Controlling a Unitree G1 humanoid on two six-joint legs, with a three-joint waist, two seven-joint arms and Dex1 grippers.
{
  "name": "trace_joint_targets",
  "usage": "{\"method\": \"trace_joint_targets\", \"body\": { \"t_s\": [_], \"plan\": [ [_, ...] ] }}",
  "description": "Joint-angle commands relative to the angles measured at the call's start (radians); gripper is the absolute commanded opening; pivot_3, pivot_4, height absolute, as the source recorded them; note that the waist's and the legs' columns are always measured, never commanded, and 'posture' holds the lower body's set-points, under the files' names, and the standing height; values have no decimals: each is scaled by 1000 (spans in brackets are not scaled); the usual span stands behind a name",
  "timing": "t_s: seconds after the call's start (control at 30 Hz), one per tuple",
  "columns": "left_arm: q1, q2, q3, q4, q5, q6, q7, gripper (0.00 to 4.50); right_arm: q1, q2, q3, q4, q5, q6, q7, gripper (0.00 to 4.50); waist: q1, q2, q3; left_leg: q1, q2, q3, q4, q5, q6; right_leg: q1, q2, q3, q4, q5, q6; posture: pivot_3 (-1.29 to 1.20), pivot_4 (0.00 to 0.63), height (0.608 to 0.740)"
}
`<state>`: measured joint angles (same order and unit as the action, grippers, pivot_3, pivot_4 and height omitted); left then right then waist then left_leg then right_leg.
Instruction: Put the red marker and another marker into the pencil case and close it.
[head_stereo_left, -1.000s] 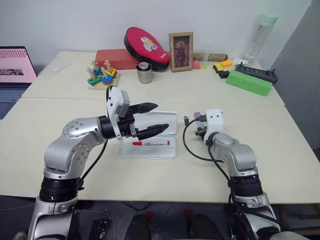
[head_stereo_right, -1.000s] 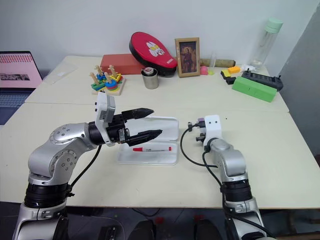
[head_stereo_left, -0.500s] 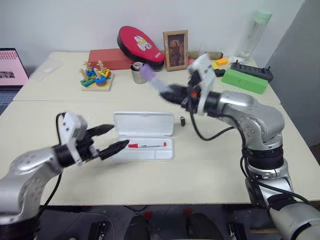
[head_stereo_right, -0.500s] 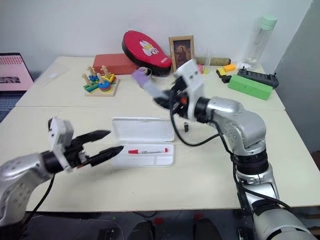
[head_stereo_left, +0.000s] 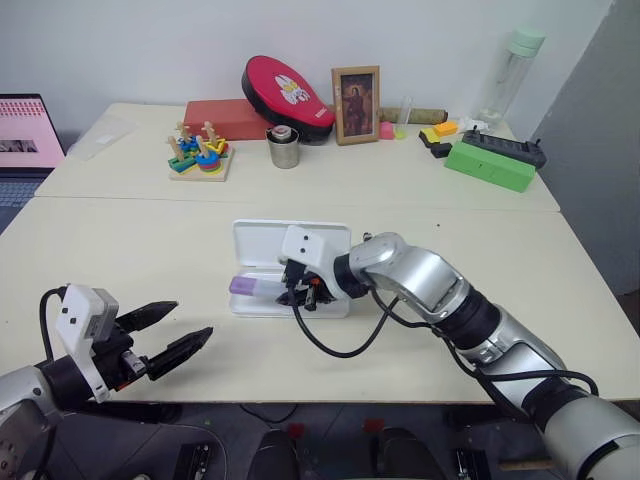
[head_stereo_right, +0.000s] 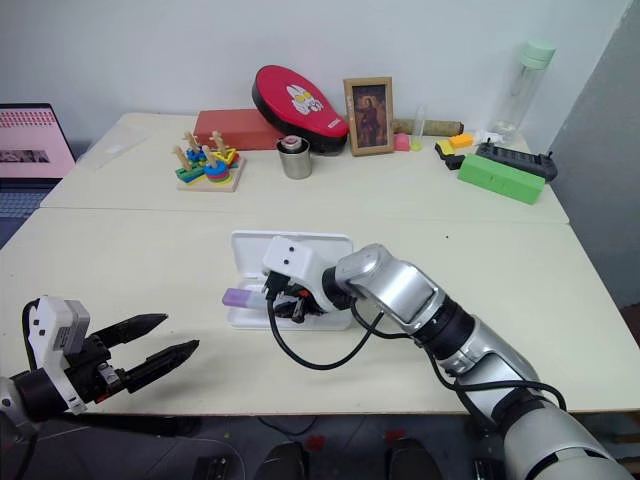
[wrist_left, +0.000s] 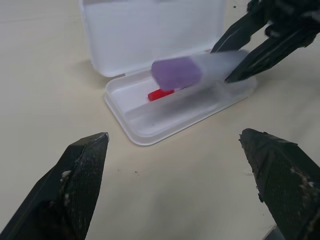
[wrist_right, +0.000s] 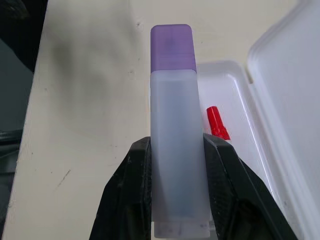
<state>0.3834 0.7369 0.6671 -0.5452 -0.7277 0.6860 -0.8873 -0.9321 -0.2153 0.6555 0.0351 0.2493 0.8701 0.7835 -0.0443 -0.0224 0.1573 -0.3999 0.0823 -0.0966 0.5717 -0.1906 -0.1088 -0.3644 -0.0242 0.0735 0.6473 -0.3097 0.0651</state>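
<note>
Swung across, right gripper (head_stereo_left: 292, 290) clamps the pale purple-capped marker (wrist_right: 174, 125) over the open white plastic pencil case (head_stereo_left: 290, 243), cap toward nine o'clock, parallel to the red-capped marker (wrist_right: 217, 123); left gripper (head_stereo_left: 170, 330) gapes wide.

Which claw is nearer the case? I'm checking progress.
Right. The right claw holds the purple marker over the open case; the left claw hangs open, well short of it.

Red marker (wrist_left: 161, 94) in pencil case (head_stereo_left: 290, 243); another marker (head_stereo_left: 252, 285) above it.
</note>
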Motion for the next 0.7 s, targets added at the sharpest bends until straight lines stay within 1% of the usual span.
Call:
{"method": "trace_joint_targets", "body": {
  "t_s": [0.03,0.37,0.6,0.67,0.7],
  "plan": [
    [5,-11,30,-40,-33,-10,26,4500,-15,16,16,24,-43,-47,30,1080,-1,0,0,0,0,0,0,0,0,0,0,0,0,0,0,0,150,740],
    [-1,-18,15,-60,-56,-11,64,4500,-13,71,55,108,-135,-108,68,1080,-4,0,0,0,0,0,-1,0,0,-1,0,0,0,0,-1,0,150,740],
    [-18,-8,-3,-64,-70,-7,85,4500,-26,108,38,144,-169,-129,83,1080,-5,0,0,0,0,1,-1,0,0,-1,0,0,0,0,0,0,150,740],
    [-23,-5,-6,-63,-73,-5,89,4500,-33,115,28,146,-173,-133,87,1780,-5,0,0,0,0,0,-1,0,0,-1,0,0,0,0,-1,0,150,740],
    [-25,-4,-7,-63,-75,-5,91,4500,-35,117,25,147,-175,-135,88,1899,-5,0,0,0,0,0,-1,0,0,-1,0,0,0,0,-1,0,150,740]
  ]
}}
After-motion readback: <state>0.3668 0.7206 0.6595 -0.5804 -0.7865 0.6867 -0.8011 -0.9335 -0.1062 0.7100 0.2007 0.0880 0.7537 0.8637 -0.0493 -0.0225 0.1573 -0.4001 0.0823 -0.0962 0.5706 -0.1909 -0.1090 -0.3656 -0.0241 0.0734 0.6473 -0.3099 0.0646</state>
